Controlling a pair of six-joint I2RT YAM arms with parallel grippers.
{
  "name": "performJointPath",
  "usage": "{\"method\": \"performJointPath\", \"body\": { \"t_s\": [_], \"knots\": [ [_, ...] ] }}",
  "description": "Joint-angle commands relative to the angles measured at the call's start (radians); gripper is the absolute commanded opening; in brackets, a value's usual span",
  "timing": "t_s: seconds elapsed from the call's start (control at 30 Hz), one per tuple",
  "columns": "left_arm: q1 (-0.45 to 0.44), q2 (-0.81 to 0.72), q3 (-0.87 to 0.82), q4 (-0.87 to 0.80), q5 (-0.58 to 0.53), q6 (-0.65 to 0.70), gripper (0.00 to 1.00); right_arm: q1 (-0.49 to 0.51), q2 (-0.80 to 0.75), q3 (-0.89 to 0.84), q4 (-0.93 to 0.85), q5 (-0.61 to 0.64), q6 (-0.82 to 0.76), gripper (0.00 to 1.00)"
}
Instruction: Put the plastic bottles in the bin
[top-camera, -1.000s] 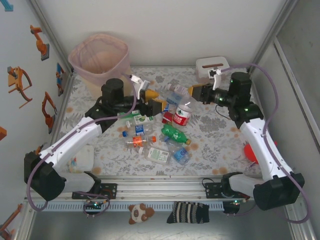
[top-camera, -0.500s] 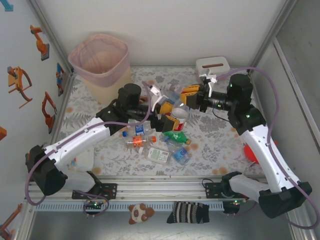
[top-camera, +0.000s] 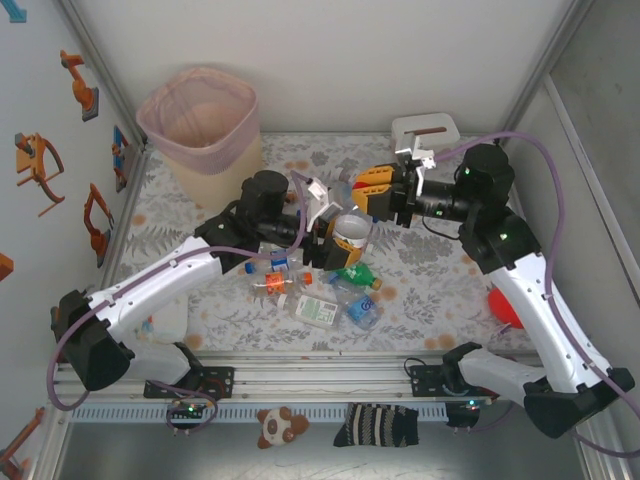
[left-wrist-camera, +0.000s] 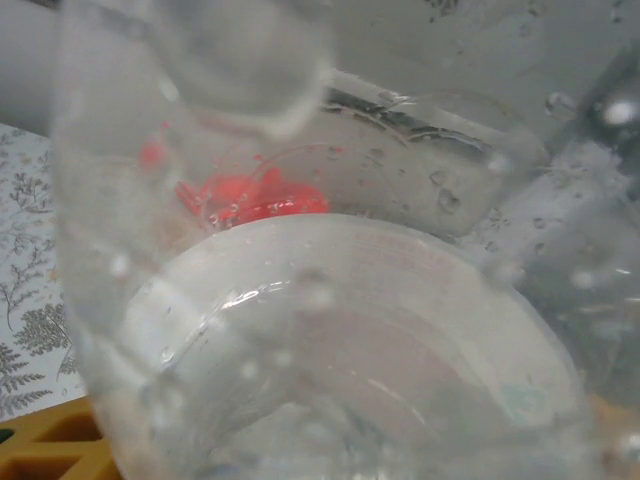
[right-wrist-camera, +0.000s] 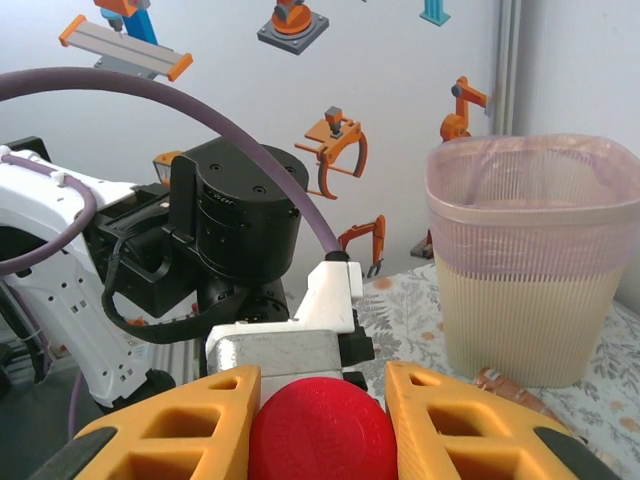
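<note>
From above, plastic bottles lie heaped on the worktop, well apart from the pink bin. Their label words are too small to read. The left jaws sit around a clear bottle.

Left wrist: the clear bottle is very close. I cannot tell if it is squeezed.

Right wrist: the right jaws pinch a red cap.
</note>
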Motion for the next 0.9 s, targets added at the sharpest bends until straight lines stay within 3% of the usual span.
{"method": "performJointPath", "body": {
  "t_s": [0.0,0.17,0.27,0.33,0.43,0.53,0.87],
  "knots": [
    [-0.007,-0.031,0.021,0.004,0.034,0.043,0.61,0.019,-0.017,0.024,0.011,0.006,0.005,0.0],
    [-0.007,-0.045,0.022,-0.011,0.01,0.045,0.54,0.026,-0.016,0.03,-0.01,0.016,0.002,0.01],
    [-0.005,-0.067,0.003,0.01,-0.039,0.045,0.54,0.027,-0.011,0.046,-0.056,0.049,0.002,0.32],
    [-0.002,-0.081,-0.003,0.008,-0.08,0.047,0.54,0.027,-0.02,0.047,-0.075,0.078,0.001,0.46],
    [0.01,-0.094,0.001,-0.01,-0.126,0.051,0.55,0.027,-0.044,0.038,-0.091,0.15,0.0,0.55],
    [0.037,-0.102,0.008,-0.037,-0.196,0.05,0.55,0.028,-0.08,0.026,-0.1,0.229,-0.008,0.71],
    [0.177,-0.066,0.173,-0.244,-0.465,0.033,0.56,0.027,-0.155,-0.01,-0.134,0.412,-0.038,0.72]
  ]
}}
